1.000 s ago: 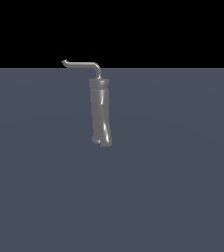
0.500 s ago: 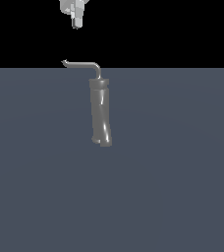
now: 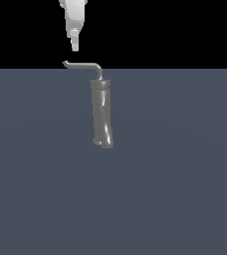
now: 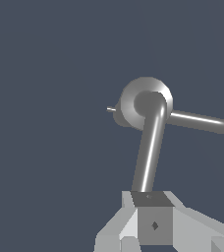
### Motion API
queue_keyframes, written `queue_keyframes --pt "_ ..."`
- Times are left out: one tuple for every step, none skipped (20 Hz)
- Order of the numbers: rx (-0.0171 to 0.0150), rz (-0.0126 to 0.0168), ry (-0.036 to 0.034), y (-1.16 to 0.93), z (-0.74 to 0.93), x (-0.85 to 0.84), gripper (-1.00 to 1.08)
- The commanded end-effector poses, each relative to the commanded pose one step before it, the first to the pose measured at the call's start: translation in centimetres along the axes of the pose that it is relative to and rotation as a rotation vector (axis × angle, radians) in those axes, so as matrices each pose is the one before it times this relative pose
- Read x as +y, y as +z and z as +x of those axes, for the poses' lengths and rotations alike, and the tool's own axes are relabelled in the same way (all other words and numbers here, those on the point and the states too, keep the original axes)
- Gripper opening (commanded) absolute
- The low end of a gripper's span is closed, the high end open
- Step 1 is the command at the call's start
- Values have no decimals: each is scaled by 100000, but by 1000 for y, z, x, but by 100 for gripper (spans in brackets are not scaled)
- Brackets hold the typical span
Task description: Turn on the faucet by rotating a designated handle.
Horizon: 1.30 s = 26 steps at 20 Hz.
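The faucet [image 3: 101,112] is a tall, glossy dark-grey cylinder standing on the grey floor. Its handle [image 3: 83,64], a thin bent rod, runs from the cylinder's top toward the exterior view's left and ends in a small upturned tip. My gripper [image 3: 75,48] hangs just above that tip without touching it, its fingers pressed together with nothing between them. The wrist view looks straight down on the faucet [image 4: 133,98]. There the handle [image 4: 148,152] reaches toward my gripper [image 4: 152,198], whose tip covers the rod's end.
A second short rod [image 4: 198,121] sticks out sideways from the faucet's body, below its top, and a tiny pin [image 4: 111,109] shows on the opposite side. Flat grey floor [image 3: 175,189] surrounds the faucet.
My gripper was out of view one second ago. It has since come down from the top of the exterior view to just above the handle's tip. Faucet and handle have not moved.
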<state>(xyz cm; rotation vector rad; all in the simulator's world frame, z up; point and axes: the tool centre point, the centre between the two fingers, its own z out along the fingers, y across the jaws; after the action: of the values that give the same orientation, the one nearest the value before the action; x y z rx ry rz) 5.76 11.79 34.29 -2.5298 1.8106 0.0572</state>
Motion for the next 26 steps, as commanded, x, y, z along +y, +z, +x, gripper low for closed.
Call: queue_keyframes --pt "1184 -36 5062 1132 -244 -1087 -100" --pt "424 -19 1672 400 -113 -351 -100" --pt "404 -8 1548 374 -116 -322 -100" --pt "382 2 1427 348 -116 -293 -100" --pt "359 10 1308 322 -113 -265 -100" --pt "332 16 1188 295 -110 -239 -100" --pt "305 20 1073 267 -103 -213 -100" --pt "277 23 956 240 -97 -188 -100" --pt "246 24 841 212 -89 -164 -100" --pt "215 24 725 184 -80 -140 -100" --pt "184 22 617 156 -67 -117 -100" --pt "150 19 499 128 -58 -95 -100" --pt "118 16 391 100 -44 -74 -100" --pt "85 12 280 71 -31 -52 -100" --pt "49 7 162 43 -22 -31 -100" --pt "14 2 47 14 -12 -10 -100" --pt "0 0 0 0 0 0 -100" --pt "0 0 0 0 0 0 -100" --pt "0 0 0 0 0 0 -100" --pt "-13 -47 -98 6 -3 21 -100" --pt "0 0 0 2 -15 237 -100" --pt "0 0 0 2 -15 238 -100" --pt "0 0 0 2 -15 240 -100" --pt "0 0 0 2 -15 242 -100" --pt "0 0 0 2 -15 244 -100" --pt "0 0 0 1 -15 245 -100"
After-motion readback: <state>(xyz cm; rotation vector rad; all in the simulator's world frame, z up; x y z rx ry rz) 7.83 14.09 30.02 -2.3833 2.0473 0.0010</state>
